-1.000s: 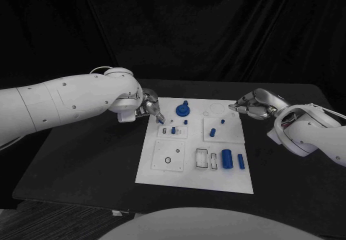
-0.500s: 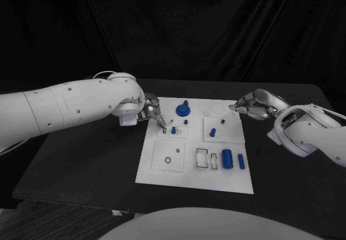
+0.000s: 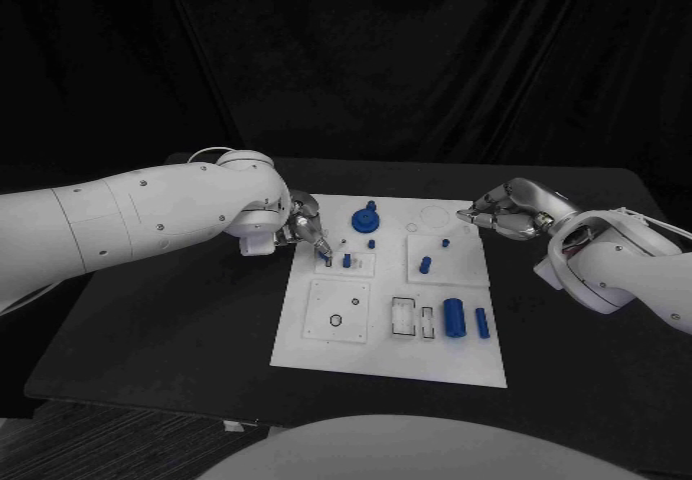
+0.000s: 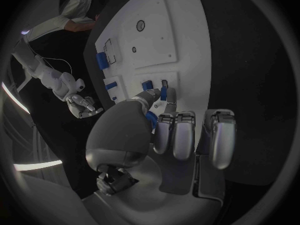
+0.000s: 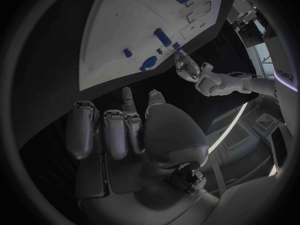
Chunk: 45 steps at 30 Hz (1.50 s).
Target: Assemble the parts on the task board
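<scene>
At nine o'clock on the task board (image 3: 387, 355), a small blue peg (image 4: 163, 92) is pinched in the left hand (image 3: 300, 226) fingers over the small slotted plate (image 3: 348, 264). It is best lowered upright and released only once seated. At three o'clock, the right hand (image 3: 502, 219) is held curled, empty, above the desk (image 3: 173, 330).

No words, numbers or signs clear enough to read. Small pale writing at rim of right wrist view, on robot's own body, too blurry to make out. Task board (image 3: 397, 300) plain white, no letters on it. Blue parts (image 3: 454, 317) plain too.
</scene>
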{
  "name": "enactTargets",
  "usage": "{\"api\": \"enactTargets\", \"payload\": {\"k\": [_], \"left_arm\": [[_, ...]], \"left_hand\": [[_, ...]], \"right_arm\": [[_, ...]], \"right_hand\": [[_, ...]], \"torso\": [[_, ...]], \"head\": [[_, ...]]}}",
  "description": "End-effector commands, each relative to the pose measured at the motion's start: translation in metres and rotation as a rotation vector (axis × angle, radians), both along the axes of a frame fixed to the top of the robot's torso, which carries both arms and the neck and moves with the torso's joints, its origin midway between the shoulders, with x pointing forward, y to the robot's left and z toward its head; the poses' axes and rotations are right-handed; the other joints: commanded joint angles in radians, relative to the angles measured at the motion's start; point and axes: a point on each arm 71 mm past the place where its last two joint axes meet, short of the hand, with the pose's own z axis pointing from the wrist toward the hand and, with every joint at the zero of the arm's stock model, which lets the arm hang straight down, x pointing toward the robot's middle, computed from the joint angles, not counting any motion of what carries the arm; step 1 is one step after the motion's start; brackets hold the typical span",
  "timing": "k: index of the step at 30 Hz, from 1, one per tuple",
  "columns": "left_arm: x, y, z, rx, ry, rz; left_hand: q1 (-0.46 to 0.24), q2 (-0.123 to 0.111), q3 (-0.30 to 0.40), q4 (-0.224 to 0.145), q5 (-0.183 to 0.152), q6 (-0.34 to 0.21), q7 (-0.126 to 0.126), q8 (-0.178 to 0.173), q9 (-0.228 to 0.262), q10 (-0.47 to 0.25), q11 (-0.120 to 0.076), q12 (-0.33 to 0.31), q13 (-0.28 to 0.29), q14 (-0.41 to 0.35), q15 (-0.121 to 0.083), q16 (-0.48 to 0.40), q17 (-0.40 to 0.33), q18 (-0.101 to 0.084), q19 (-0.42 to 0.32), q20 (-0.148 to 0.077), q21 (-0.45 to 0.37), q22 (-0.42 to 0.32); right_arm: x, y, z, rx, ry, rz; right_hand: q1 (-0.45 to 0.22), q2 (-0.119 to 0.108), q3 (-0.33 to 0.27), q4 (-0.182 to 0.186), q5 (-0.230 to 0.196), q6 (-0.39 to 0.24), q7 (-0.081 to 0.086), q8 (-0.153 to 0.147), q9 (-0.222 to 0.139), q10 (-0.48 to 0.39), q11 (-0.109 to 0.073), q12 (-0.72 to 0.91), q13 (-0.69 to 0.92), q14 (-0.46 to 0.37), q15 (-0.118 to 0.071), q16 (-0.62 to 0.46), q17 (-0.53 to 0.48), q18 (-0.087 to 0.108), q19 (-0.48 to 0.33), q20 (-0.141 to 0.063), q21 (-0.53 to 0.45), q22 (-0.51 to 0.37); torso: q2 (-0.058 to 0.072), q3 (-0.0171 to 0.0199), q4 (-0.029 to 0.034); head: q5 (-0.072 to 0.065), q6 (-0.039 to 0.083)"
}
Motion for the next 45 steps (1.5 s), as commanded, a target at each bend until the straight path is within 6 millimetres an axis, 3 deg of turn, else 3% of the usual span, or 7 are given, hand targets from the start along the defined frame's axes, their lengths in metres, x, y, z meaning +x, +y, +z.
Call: {"api": "enactTargets", "payload": {"k": [1,45], "left_arm": [[-0.0004,-0.0010,-0.0008,-0.004,0.001,-0.003],[-0.0035,-0.0028,-0.0089,-0.005,0.016,-0.005]], "left_hand": [[0.003,0.005,0.116,-0.013,0.015,0.009,-0.020,0.037,0.037,0.104,-0.002,0.007,0.263,0.118,-0.010,0.010,0.266,0.012,0.080,-0.009,-0.010,0.254],[-0.006,0.006,0.120,-0.012,0.010,0.007,-0.019,0.036,0.037,0.104,0.000,0.007,0.263,0.118,-0.009,0.010,0.266,0.014,0.075,-0.008,-0.019,0.250]], "right_arm": [[-0.0005,-0.0009,-0.0017,-0.005,0.010,-0.011],[0.0002,-0.0002,-0.0042,-0.012,0.024,-0.012]], "right_hand": [[0.019,0.010,-0.004,-0.001,0.030,-0.002,0.004,-0.009,-0.010,0.108,0.000,0.009,0.261,0.072,-0.002,-0.004,0.137,-0.014,0.026,0.007,-0.016,0.197],[0.025,0.010,-0.003,-0.002,0.032,-0.002,0.004,-0.009,-0.010,0.108,0.000,0.009,0.261,0.072,-0.002,-0.005,0.136,-0.014,0.025,0.007,-0.017,0.197]], "torso": [[0.000,0.0005,0.0000],[0.000,0.0005,-0.0001]], "head": [[0.000,0.000],[0.005,0.000]]}}
